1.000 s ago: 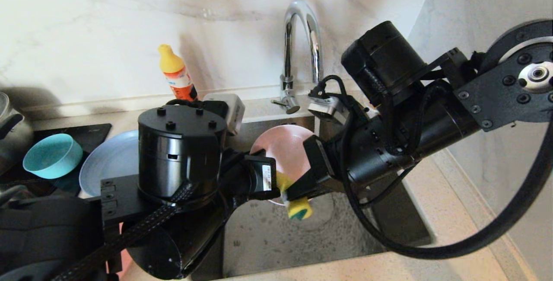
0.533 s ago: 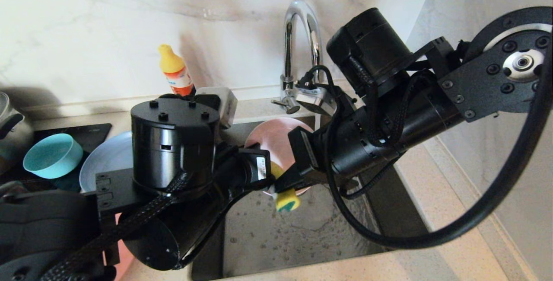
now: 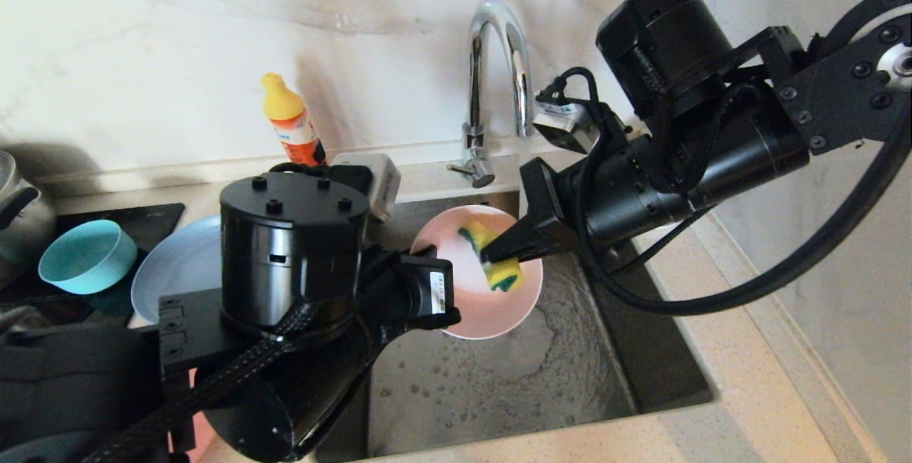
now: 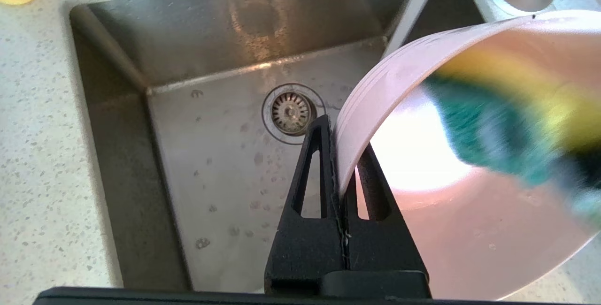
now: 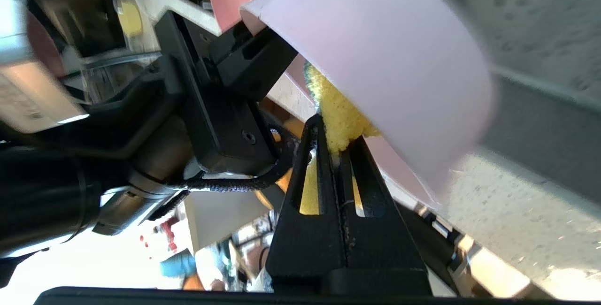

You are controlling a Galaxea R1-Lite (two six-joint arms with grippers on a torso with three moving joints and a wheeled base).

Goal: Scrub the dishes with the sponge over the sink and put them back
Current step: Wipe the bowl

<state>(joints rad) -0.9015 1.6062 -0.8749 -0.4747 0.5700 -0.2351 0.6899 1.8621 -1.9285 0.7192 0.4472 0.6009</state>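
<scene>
A pale pink plate hangs tilted over the steel sink. My left gripper is shut on its rim, at the plate's left edge in the head view. The right gripper comes in from the right, shut on the yellow sponge. The sponge's green side lies against the plate's inner face. In the right wrist view the sponge sits between the fingertips, partly behind the plate's rim. A teal bowl and a grey-blue plate rest on the counter at left.
A chrome gooseneck faucet rises behind the sink, and the drain strainer lies below the plate. An orange detergent bottle stands at the back wall. A metal pot is at the far left. Speckled counter borders the sink on the right.
The right arm has lifted and drawn back to the right, carrying the sponge from below the plate's front rim up onto its inner face. The left gripper has kept its hold.
</scene>
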